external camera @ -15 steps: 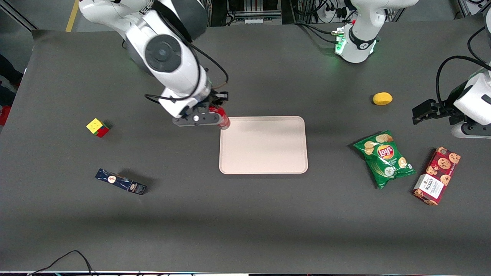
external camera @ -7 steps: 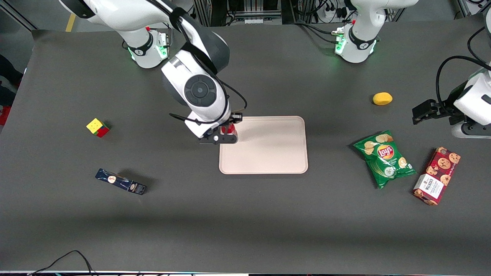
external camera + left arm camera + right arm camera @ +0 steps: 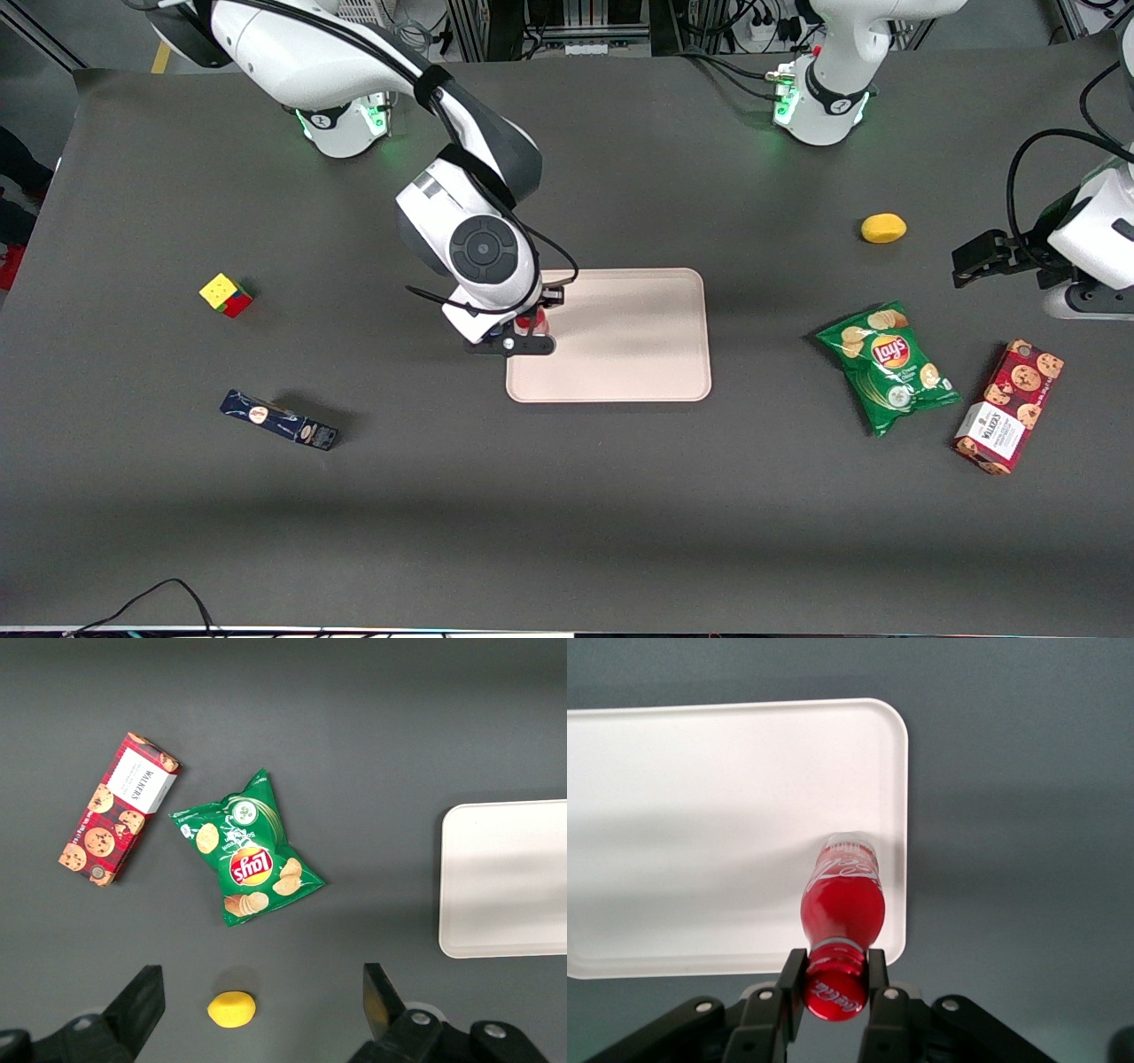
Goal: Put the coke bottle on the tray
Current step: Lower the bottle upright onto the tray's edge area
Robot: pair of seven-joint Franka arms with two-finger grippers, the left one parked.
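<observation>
One coke bottle (image 3: 842,904), red with a red cap and clear base, is clamped at the neck just under the cap between the two fingers of the gripper (image 3: 835,979), which is closed on it; the hold near the top lets the body hang free below the fingers so the base can meet a surface first. One tray (image 3: 673,815), pale and low-rimmed, lies flat on the table (image 3: 567,496), and the bottle's base sits over its surface just inside the rim at the edge toward the working arm's end, a judgement being that this short reach onto the tray is chosen to set the bottle down as soon as it clears the rim. Whether the base touches the tray or hangs just above it cannot be told. In the front view the gripper (image 3: 523,341) stands over that same tray (image 3: 638,354) edge, with only a sliver of the bottle (image 3: 533,321) showing beneath the wrist. The bottle extends straight out from between the fingers, cap nearest the wrist, base farthest from it.
</observation>
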